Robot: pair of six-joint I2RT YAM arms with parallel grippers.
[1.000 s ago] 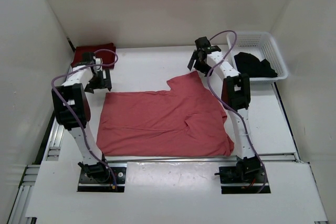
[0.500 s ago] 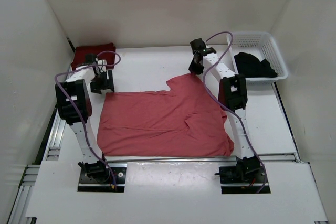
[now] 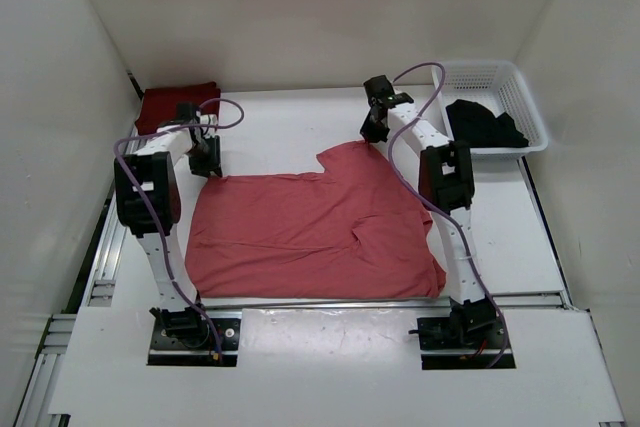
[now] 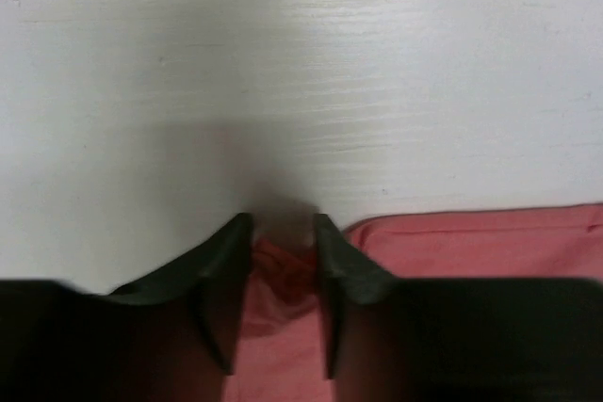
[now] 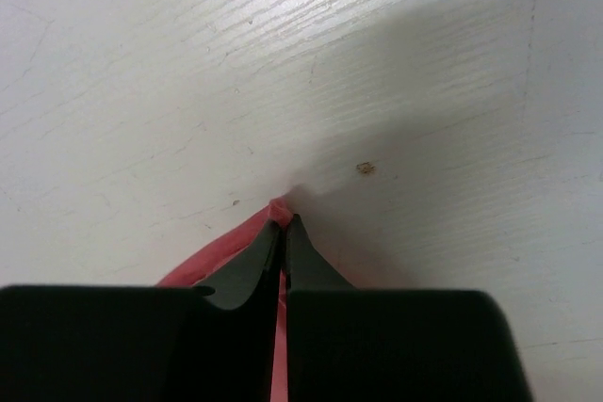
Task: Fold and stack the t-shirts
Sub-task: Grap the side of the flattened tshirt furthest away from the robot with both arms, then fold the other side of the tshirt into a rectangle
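Note:
The salmon pink t-shirt [image 3: 310, 232] lies spread flat on the white table. My left gripper [image 3: 207, 162] is at its far left corner; in the left wrist view the jaws [image 4: 281, 233] are closing in on a bunched fold of the pink cloth [image 4: 471, 242]. My right gripper [image 3: 372, 132] is at the raised far right corner, and in the right wrist view it [image 5: 284, 223] is shut on a thin pink edge [image 5: 212, 256]. The dark maroon t-shirt [image 3: 175, 102] lies folded at the far left. The black t-shirt [image 3: 485, 125] sits in the basket.
A white mesh basket [image 3: 500, 67] stands at the far right corner. White walls close in the table on the left, back and right. A metal rail runs along the near edge in front of the arm bases.
Both grippers have come down onto the pink t-shirt's far corners; the right one has closed and the left one is still closing. The left one moved right to the left corner; the right one went from wide open to pinched shut.

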